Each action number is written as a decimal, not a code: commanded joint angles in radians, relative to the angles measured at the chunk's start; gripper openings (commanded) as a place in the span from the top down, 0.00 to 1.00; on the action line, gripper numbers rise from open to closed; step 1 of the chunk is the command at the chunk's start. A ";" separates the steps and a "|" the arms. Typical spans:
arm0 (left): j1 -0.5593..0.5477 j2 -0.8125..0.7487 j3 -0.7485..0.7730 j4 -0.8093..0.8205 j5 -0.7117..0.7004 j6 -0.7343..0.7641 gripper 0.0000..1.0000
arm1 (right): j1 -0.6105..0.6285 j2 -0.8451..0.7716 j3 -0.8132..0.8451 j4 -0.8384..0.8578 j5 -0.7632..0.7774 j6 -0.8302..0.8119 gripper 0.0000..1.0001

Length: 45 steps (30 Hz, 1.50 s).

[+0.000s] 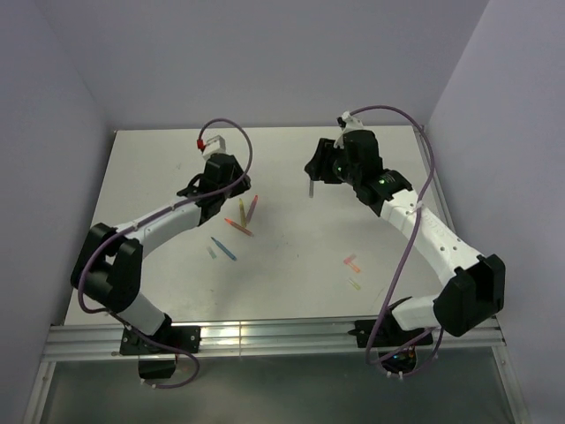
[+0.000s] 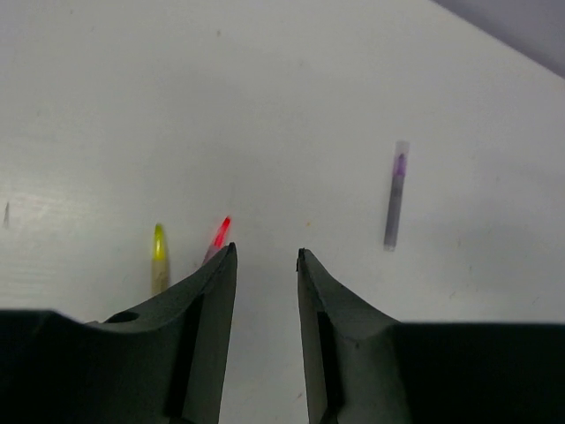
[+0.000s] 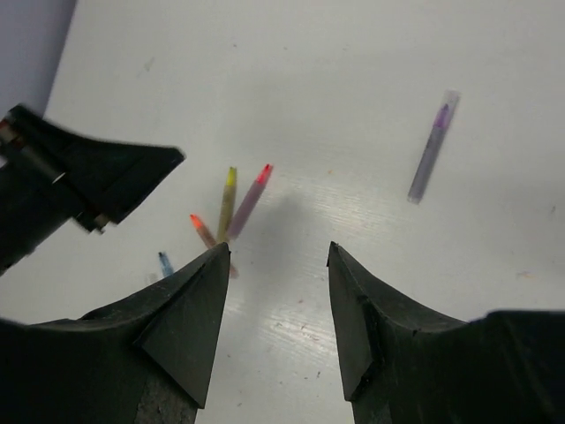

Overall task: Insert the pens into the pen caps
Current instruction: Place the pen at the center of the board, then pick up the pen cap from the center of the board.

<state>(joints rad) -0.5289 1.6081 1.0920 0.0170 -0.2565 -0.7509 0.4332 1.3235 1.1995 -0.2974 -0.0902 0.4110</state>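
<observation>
Both jaws gape empty: our left gripper (image 2: 265, 256) and right gripper (image 3: 278, 252) hold nothing. Just ahead of the left lie the yellow pen (image 2: 158, 256) and red pen (image 2: 220, 234); the purple pen (image 2: 395, 196) lies apart. Caps (image 1: 350, 262) rest nearer the right base. We judge only the purple pen capped so far.

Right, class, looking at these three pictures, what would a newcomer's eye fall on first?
The left gripper and the right gripper, both black, open and empty, hang over the white table. By the left gripper lies a small cluster of bright pens, with one purple pen lying apart, nearer the right gripper. Two tiny caps lie towards the table's right side.
</observation>
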 commanded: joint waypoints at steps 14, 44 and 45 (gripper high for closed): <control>-0.005 -0.344 -0.320 0.189 0.120 -0.110 0.63 | -0.168 -0.092 -0.346 -0.101 0.207 0.299 0.52; -0.005 -0.407 -0.388 0.219 0.142 -0.116 0.62 | -0.183 -0.112 -0.546 -0.321 0.254 0.632 0.59; -0.005 -0.407 -0.389 0.221 0.140 -0.117 0.61 | -0.183 -0.115 -0.549 -0.318 0.251 0.637 0.59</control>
<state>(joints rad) -0.5316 1.2316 0.7067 0.1978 -0.1207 -0.8597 0.2550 1.2140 0.6651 -0.5846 0.1307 1.0092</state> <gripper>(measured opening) 0.381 0.412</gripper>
